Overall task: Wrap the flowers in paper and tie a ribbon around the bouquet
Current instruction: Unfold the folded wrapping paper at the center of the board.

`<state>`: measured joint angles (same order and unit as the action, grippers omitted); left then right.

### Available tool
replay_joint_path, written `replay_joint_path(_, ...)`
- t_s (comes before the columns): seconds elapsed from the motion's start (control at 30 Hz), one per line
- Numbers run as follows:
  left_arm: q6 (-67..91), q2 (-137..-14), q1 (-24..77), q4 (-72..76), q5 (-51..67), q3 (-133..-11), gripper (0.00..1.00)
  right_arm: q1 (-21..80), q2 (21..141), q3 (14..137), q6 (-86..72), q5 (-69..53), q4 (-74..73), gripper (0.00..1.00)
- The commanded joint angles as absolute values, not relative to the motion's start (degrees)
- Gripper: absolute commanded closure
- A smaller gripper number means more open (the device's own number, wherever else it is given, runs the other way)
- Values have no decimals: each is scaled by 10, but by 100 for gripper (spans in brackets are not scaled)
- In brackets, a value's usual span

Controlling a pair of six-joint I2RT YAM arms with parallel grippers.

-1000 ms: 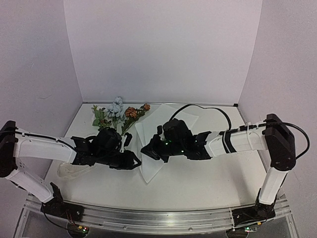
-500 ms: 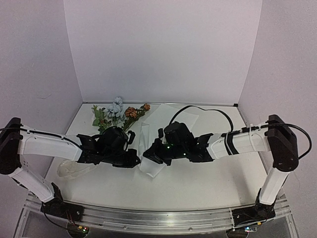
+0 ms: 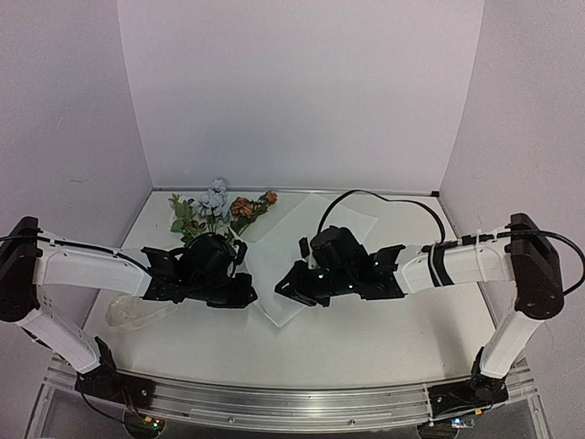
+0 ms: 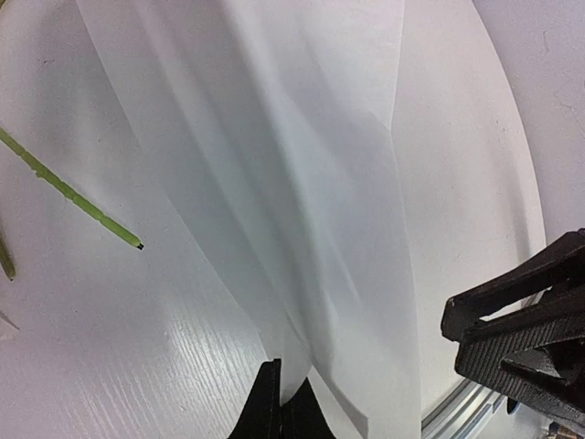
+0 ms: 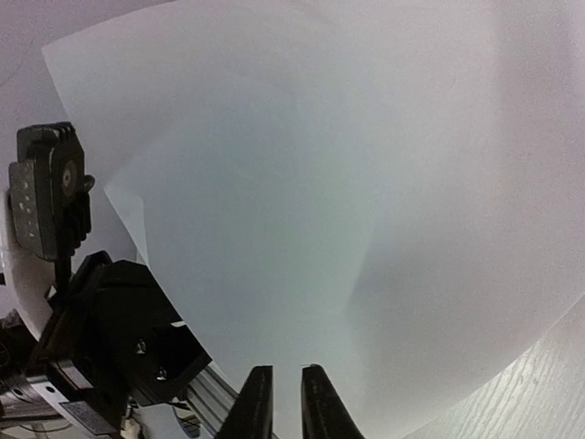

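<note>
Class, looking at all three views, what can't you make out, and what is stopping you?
- The ribbon: top view, faint, partly under the left arm.
- The flowers: left wrist view, only stem ends; the left edge cuts off the rest.
- The paper: right wrist view, its right side runs past the edge.

Probably a lab booth: bare pale walls (image 3: 302,91) enclose a white table (image 3: 366,343), aluminium rail (image 3: 302,400).
</note>
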<state>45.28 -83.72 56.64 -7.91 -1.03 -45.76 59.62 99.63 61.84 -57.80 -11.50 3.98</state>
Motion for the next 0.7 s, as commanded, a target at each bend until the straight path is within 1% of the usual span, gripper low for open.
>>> replay_joint_path(0.0,444,-832,567,-40,15,-461,100,620,970,682,-466,-108,-66,65)
replay_joint_path(0.13,424,-811,567,-4,46,-444,100,625,974,708,-392,-147,-81,45)
replay_joint_path(0.23,401,-799,567,15,65,-441,100,625,984,735,-352,-184,-117,37)
replay_joint_path(0.3,390,-795,567,14,71,-442,100,626,990,752,-324,-186,-153,33)
replay_joint_path(0.47,386,-782,567,19,80,-433,100,627,1002,778,-276,-143,-228,32)
replay_joint_path(0.67,390,-774,567,26,88,-420,100,627,1030,811,-266,-121,-246,37)
